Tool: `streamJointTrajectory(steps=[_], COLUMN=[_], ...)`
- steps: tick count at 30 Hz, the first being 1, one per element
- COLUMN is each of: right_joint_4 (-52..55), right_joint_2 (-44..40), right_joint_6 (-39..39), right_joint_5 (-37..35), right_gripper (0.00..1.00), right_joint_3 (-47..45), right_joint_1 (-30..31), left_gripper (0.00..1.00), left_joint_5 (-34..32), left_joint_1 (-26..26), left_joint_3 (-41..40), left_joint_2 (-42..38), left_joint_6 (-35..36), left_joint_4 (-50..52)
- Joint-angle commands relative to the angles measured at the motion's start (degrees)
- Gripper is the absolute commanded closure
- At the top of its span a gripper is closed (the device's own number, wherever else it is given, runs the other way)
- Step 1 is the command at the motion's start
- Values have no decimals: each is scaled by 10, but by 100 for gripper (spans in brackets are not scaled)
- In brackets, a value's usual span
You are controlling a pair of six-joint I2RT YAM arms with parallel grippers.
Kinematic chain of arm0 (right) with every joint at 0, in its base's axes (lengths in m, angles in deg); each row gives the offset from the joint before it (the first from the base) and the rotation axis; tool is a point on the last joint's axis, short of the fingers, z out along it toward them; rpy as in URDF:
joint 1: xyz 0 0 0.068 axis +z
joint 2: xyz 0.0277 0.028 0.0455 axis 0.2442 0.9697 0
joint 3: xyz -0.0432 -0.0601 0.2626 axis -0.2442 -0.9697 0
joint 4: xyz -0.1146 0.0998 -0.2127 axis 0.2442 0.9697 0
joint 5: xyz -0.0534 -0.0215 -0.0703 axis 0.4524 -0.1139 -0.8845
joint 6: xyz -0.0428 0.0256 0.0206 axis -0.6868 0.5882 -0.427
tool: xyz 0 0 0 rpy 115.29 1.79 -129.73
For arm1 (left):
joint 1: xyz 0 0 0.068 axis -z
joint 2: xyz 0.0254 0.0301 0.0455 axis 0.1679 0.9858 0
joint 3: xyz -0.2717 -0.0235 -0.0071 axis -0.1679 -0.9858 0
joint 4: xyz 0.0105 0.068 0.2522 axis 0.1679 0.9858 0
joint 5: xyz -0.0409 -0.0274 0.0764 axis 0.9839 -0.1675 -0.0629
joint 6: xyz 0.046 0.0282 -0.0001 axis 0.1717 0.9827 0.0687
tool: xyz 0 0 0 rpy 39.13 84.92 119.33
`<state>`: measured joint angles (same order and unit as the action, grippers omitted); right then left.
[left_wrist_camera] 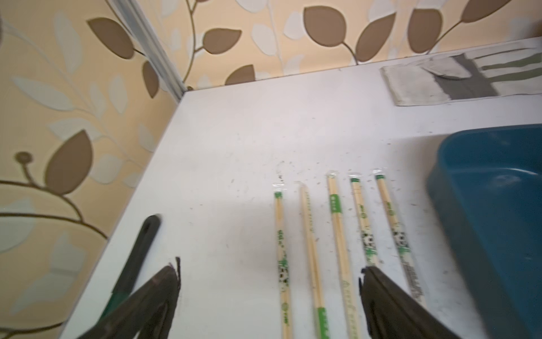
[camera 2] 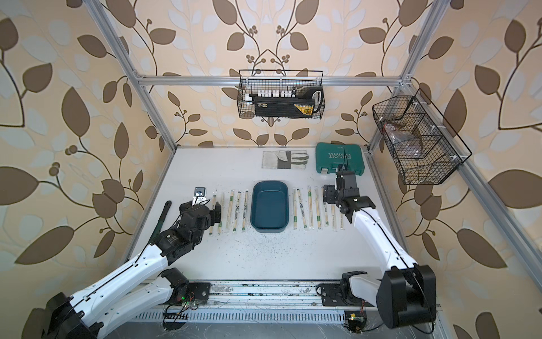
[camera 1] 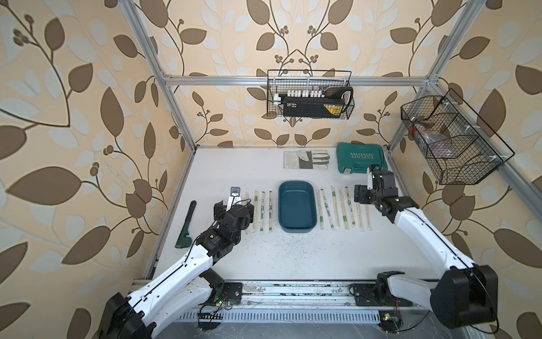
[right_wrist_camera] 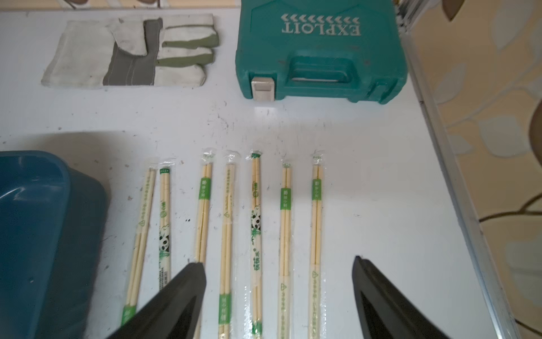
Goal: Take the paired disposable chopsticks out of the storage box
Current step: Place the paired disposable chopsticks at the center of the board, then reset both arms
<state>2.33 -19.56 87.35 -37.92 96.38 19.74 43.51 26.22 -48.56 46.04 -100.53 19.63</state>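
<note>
The left gripper (left_wrist_camera: 269, 267) hangs released and empty, and five of the paired disposable chopsticks (left_wrist_camera: 337, 234) lie flat on the table (camera 1: 293, 258) beneath and just ahead of its fingertips. The storage box (camera 1: 296, 205) sits empty at its inner side. Past the box, seven more pairs lie beneath the right gripper (right_wrist_camera: 278, 261), spread wide and holding nothing. They look light, stiff and thin in slick sleeves, so pinching one pair across its middle seems safest.

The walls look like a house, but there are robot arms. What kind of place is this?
Probably a robot test booth, not a real room: leafy wallpaper lines a bare metal frame, and a left arm and right arm stand on a rail by the white table.
</note>
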Motion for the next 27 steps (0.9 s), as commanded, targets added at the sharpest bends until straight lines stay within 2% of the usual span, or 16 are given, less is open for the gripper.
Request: streamJointTrajectory(steps=[1,4,7,11,14,22,27], right_joint_4=[-185,-296,-346,-382,-406,-495,-566], right_joint_2=[-66,-109,-115,-96,-75,-51,-28], right_joint_6=[-20,-17,-12,-13,-14,-15,-6], right_joint_5=[-63,-59,-46,-59,-63,-65,-82], right_gripper=[16,14,14,14,15,15,15], right_joint_3=[-105,-192,-238,-267,-276,-309,-329], right_joint_1=[-2,-3,-2,-2,-2,-2,-2], left_gripper=[1,1,1,1,1,1,1], left_joint_5=[-76,-76,-61,40,76,142,189], left_joint_1=[-8,-15,-33,-77,-105,-149,-188], left_joint_3=[-61,-136,-191,-236,-243,-203,-186], left_joint_2=[-66,-131,-181,-198,-157,50,140], left_joint_6=[49,73,106,119,122,138,142], left_joint_4=[-77,-141,-193,-268,-313,-439,-517])
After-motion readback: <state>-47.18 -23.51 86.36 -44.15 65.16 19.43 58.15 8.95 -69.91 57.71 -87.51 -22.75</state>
